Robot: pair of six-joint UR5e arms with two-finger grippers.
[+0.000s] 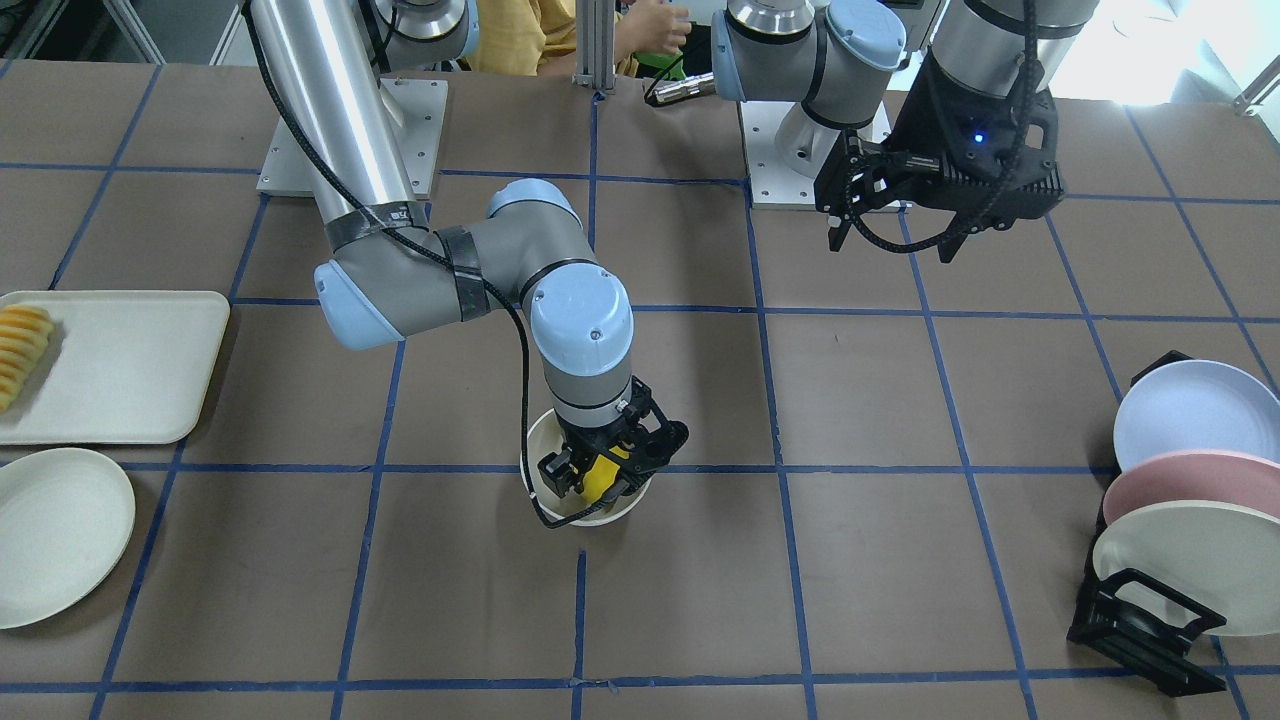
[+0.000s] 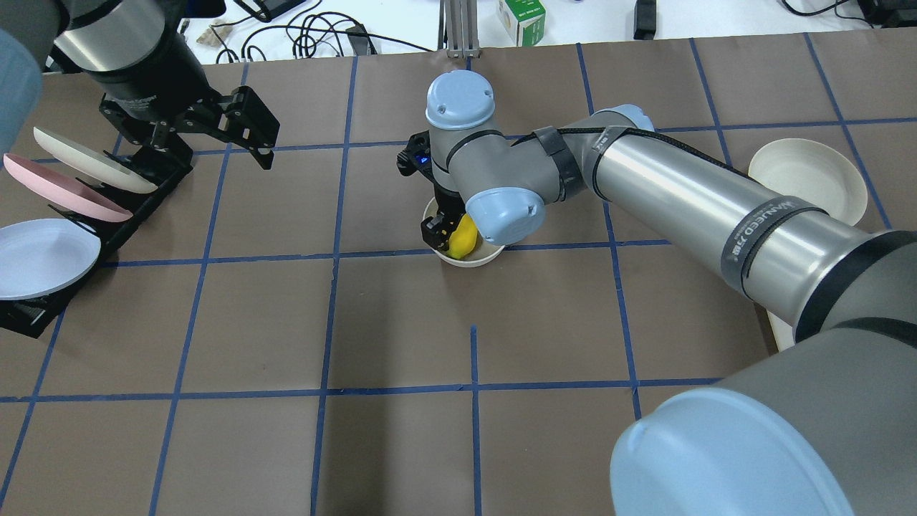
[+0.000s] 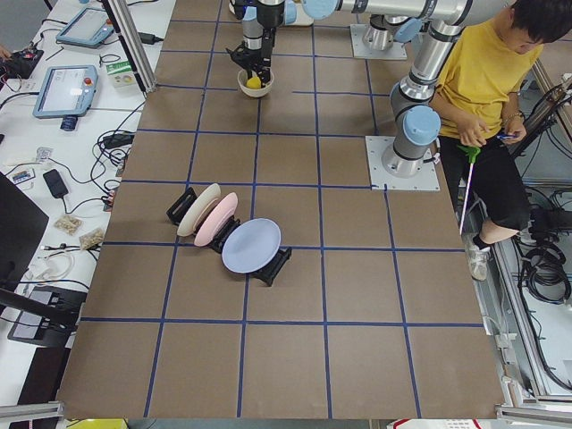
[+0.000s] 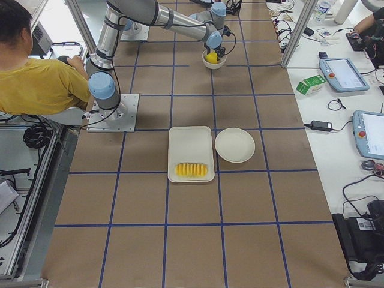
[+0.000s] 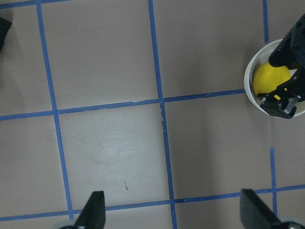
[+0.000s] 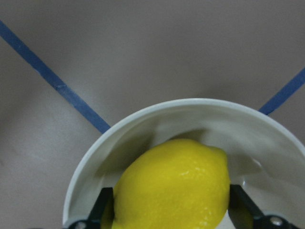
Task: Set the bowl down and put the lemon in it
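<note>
The off-white bowl [image 1: 532,442] stands upright on the brown table near its middle; it also shows in the overhead view [image 2: 481,259]. The yellow lemon [image 1: 600,482] is inside the bowl, between the fingers of my right gripper [image 1: 598,478], which reaches down into the bowl and is shut on it. In the right wrist view the lemon [image 6: 176,186] fills the space between both fingers, within the bowl's rim [image 6: 143,124]. My left gripper [image 2: 215,136] is open and empty, raised above the table near the plate rack. Its wrist view shows the bowl [image 5: 250,76] and lemon [image 5: 268,78] off to the side.
A black rack [image 1: 1130,620] with blue, pink and cream plates stands at the table's end on my left [image 2: 64,208]. A cream tray [image 1: 130,360] with yellow slices and a shallow cream plate [image 1: 55,530] lie on my right. A person in yellow sits behind the arm bases [image 3: 487,71].
</note>
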